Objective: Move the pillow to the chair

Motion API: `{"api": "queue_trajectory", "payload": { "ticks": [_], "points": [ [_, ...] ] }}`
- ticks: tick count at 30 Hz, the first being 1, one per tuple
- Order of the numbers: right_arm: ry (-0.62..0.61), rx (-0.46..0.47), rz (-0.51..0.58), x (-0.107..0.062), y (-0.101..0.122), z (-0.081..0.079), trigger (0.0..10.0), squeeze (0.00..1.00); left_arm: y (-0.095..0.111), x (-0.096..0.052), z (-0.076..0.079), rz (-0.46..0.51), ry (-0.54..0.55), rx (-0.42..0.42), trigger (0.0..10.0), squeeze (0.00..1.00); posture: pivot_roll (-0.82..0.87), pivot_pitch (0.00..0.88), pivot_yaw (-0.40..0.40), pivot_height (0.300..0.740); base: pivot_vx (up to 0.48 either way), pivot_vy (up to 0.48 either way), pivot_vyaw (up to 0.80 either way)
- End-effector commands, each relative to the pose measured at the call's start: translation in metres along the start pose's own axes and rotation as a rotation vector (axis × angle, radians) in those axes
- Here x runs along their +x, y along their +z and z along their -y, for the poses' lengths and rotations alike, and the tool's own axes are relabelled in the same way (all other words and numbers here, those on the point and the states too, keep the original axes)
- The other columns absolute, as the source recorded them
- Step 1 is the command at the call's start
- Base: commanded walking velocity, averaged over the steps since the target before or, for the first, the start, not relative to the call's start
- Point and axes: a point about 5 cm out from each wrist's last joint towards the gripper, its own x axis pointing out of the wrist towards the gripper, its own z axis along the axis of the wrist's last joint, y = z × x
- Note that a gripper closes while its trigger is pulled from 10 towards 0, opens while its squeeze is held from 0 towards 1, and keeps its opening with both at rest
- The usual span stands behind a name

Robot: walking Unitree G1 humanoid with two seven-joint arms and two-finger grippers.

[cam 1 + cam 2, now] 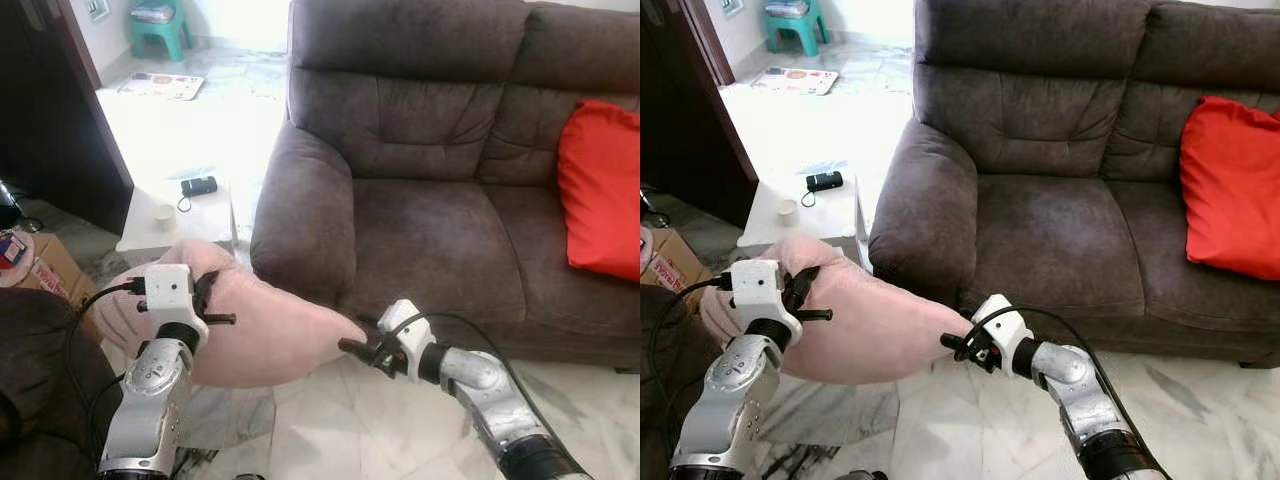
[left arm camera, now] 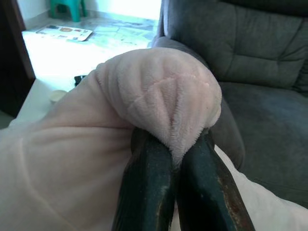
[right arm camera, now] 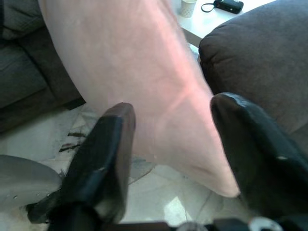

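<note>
1. Pale pink plush: pillow (image 1: 255, 330) held off the floor between both arms, in front of the sofa armrest (image 1: 305, 215).
2. Left gripper (image 2: 175, 166) at the pillow's upper left part; fingers (image 2: 147, 187) pressed together, pinching a fold of the pink fabric.
3. Right gripper (image 3: 168, 139) at the pillow's right corner; fingers (image 3: 103, 159) spread, one on either side of the tapered corner, not closed on it.
4. Marble floor (image 1: 330, 430) below the pillow, grey-veined and glossy.
5. Dark upholstered seat (image 1: 30, 370) at the near-left edge, partly behind the left arm; whether it is the chair cannot be told.
6. Cardboard box (image 1: 45, 265) just beyond that seat, on the left.
7. Low white table (image 1: 195, 215) beside the sofa armrest, carrying a small cup (image 1: 163, 213) and a black device (image 1: 199, 185) with a cord.
8. Brown sofa (image 1: 430, 200) across the middle and right, with a red cushion (image 1: 602, 190) leaning against its backrest at the right end.
9. Flat printed item (image 1: 162, 85) on the bright floor farther back.
10. Green plastic stool (image 1: 158, 25) at the far end of the room.
</note>
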Motion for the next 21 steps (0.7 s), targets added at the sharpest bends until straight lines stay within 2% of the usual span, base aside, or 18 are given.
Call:
{"api": "queue_trajectory", "payload": {
  "ticks": [1, 6, 8, 9, 10, 11, 14, 17, 21],
  "points": [
    [0.014, -0.014, -0.01, -0.001, -0.001, 0.001, 10.0, 1.0, 0.032, 0.005, 0.009, 0.134, -0.056, 0.015, 10.0, 0.0, 0.09, 0.039, -0.056, 0.74, 0.0, 0.0, 0.0],
    [-0.03, -0.018, -0.032, -0.003, -0.006, 0.005, 10.0, 1.0, 0.029, 0.005, 0.01, 0.123, -0.056, 0.019, 10.0, 0.0, 0.08, 0.044, -0.06, 0.74, 0.0, 0.0, 0.0],
    [-0.165, -0.041, -0.033, -0.004, -0.007, 0.017, 10.0, 1.0, 0.027, 0.005, 0.011, 0.117, -0.057, 0.018, 10.0, 0.0, 0.08, 0.045, -0.061, 0.74, 0.0, 0.0, 0.0],
    [-0.275, 0.006, 0.013, -0.005, -0.002, 0.026, 10.0, 0.0, 0.025, 0.005, 0.011, 0.111, -0.053, 0.02, 10.0, 0.0, 0.08, 0.045, -0.061, 0.74, 0.0, 0.0, 0.0],
    [-0.403, 0.087, 0.087, -0.007, 0.006, 0.038, 10.0, 0.0, 0.021, 0.004, 0.011, 0.104, -0.047, 0.023, 10.0, 0.0, 0.08, 0.045, -0.061, 0.74, 0.0, 0.0, 0.0],
    [-0.468, 0.123, 0.132, -0.009, 0.01, 0.043, 10.0, 0.0, 0.02, 0.003, 0.011, 0.102, -0.042, 0.024, 10.0, 0.0, 0.08, 0.05, -0.055, 0.74, 0.0, 0.0, 0.0],
    [-0.581, 0.204, 0.236, -0.013, 0.021, 0.052, 10.0, 0.0, 0.017, 0.002, 0.014, 0.095, -0.037, 0.016, 10.0, 0.0, 0.08, 0.053, -0.05, 0.74, 0.0, 0.0, 0.0],
    [-0.605, 0.227, 0.263, -0.013, 0.023, 0.051, 10.0, 0.0, 0.016, 0.002, 0.018, 0.091, -0.044, 0.01, 10.0, 0.0, 0.07, 0.056, -0.043, 0.74, 0.0, 0.0, 0.0],
    [-0.614, 0.255, 0.287, -0.01, 0.023, 0.048, 10.0, 0.0, 0.016, 0.004, 0.02, 0.091, -0.054, 0.01, 10.0, 0.0, 0.07, 0.056, -0.036, 0.74, 0.0, 0.0, -0.79]
  ]
}}
